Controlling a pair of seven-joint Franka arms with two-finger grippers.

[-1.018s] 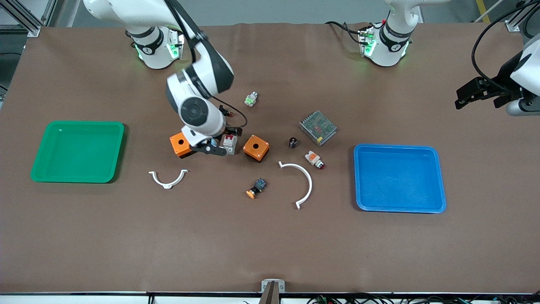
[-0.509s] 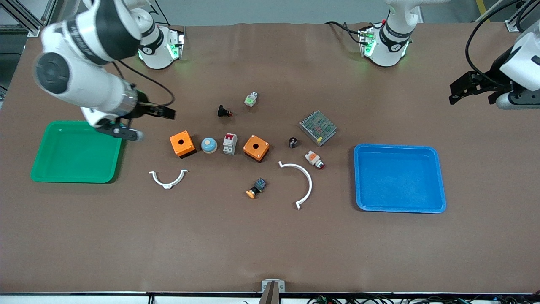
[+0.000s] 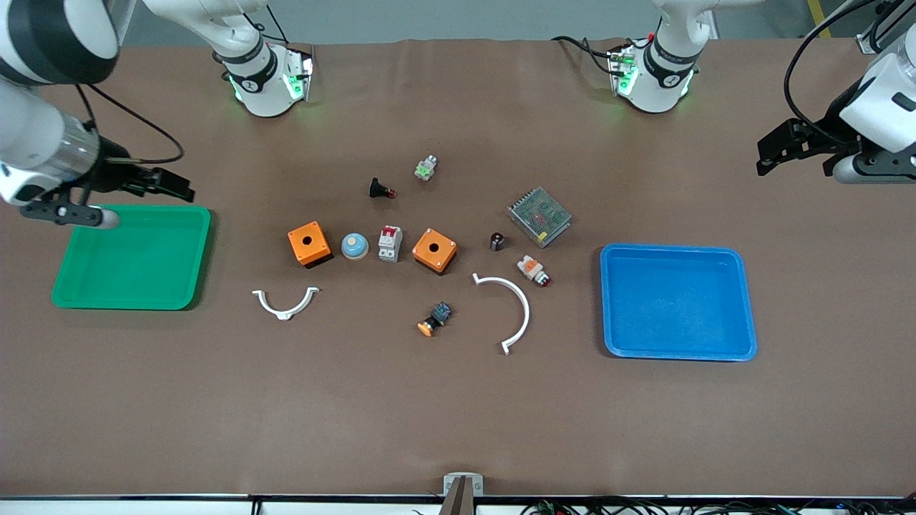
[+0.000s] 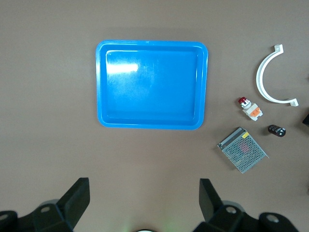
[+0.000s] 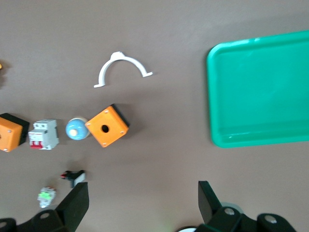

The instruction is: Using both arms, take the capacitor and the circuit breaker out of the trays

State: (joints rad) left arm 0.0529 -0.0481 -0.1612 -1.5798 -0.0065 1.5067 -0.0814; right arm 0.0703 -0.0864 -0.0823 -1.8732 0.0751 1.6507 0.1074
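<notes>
The capacitor (image 3: 498, 241), a tiny black cylinder, lies on the table beside the metal mesh box (image 3: 539, 216); it also shows in the left wrist view (image 4: 276, 130). The breaker (image 3: 389, 244), grey-white with red levers, lies between a blue dome (image 3: 354, 246) and an orange box (image 3: 434, 250); it also shows in the right wrist view (image 5: 43, 135). My right gripper (image 3: 172, 184) is open and empty, over the table by the green tray's rim (image 3: 202, 214); its own view (image 5: 142, 195) shows the jaws wide apart. My left gripper (image 3: 776, 150) is open and empty over the table's left-arm end (image 4: 145, 193).
A blue tray (image 3: 744, 300) sits toward the left arm's end. A second orange box (image 3: 309, 244), two white curved clips (image 3: 285, 303) (image 3: 514, 307), a white-orange button (image 3: 533, 270), a black-blue part with orange cap (image 3: 435, 319), a black button (image 3: 380, 189) and a green-white part (image 3: 425, 168) lie about the middle.
My right arm has swung from over the breaker and blue dome to the green tray's end, empty. The breaker stays in place. The left gripper has shifted slightly.
</notes>
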